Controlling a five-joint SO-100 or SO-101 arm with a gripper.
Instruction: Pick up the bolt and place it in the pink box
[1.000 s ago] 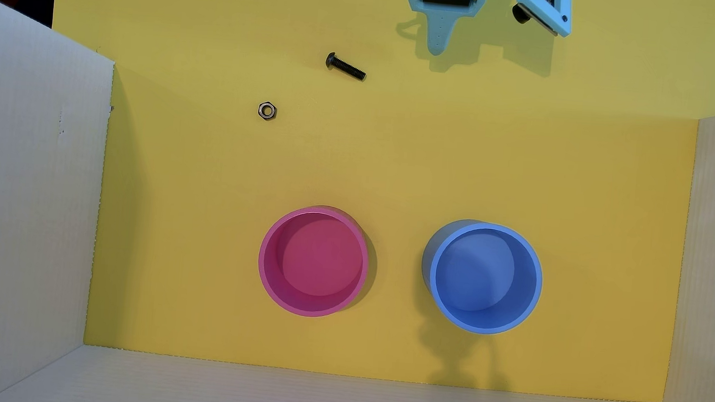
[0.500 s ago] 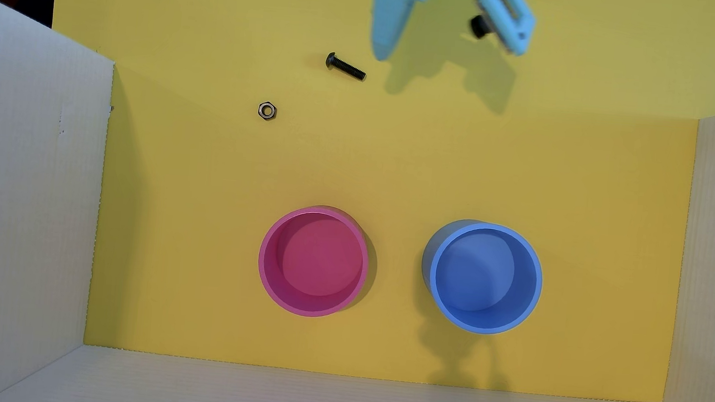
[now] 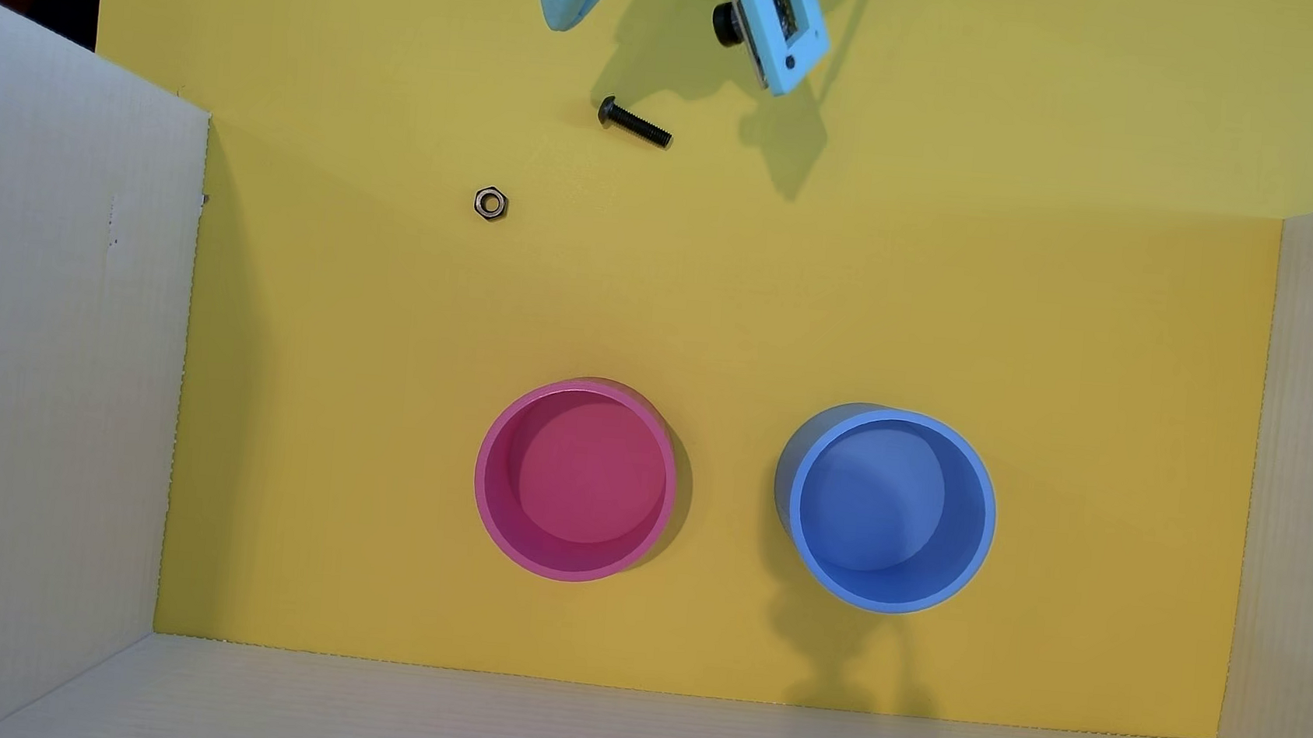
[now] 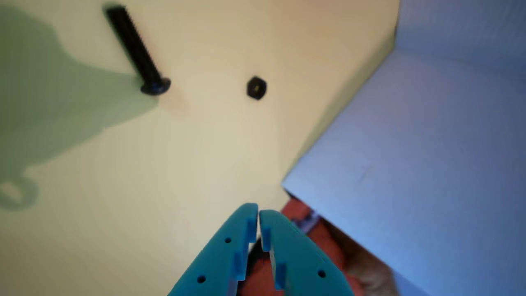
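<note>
The surface (image 3: 967,296) is a flat yellow sheet, walled by pale corrugated cardboard (image 3: 43,386) on three sides in the overhead view. Four things lie directly on it. The bolt (image 3: 634,123) lies on its side near the top edge, head to the left in that view. The nut (image 3: 490,203) lies flat, below and left of it, apart. The pink box (image 3: 485,493) and the blue box (image 3: 981,532) stand upright side by side lower down, apart, both empty.

In the wrist view the bolt (image 4: 135,51) and nut (image 4: 257,88) lie near each other, not touching.
</note>
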